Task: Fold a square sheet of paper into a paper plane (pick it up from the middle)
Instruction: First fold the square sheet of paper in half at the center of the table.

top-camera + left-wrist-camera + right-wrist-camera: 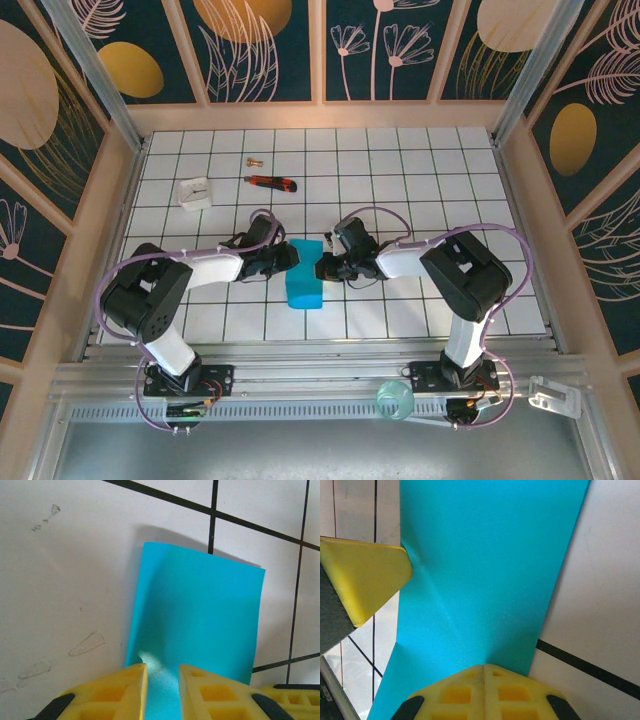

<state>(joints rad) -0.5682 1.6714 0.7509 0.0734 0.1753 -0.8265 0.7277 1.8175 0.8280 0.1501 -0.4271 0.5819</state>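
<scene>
Right pincer (485, 669) is clamped shut on the creased teal-blue paper sheet (485, 570); opposite it, left pincer (162, 672) stands narrowly parted astride the sheet's edge.

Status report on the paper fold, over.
Right gripper shut on edge of sheet. Left gripper jaws slightly apart at opposite edge, grip unclear. Sheet creased, partly lifted. Knife and white block far off, not in the way.

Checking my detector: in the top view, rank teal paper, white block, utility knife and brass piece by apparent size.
1. teal paper
2. white block and utility knife: close; knife longer, block wider
3. brass piece
</scene>
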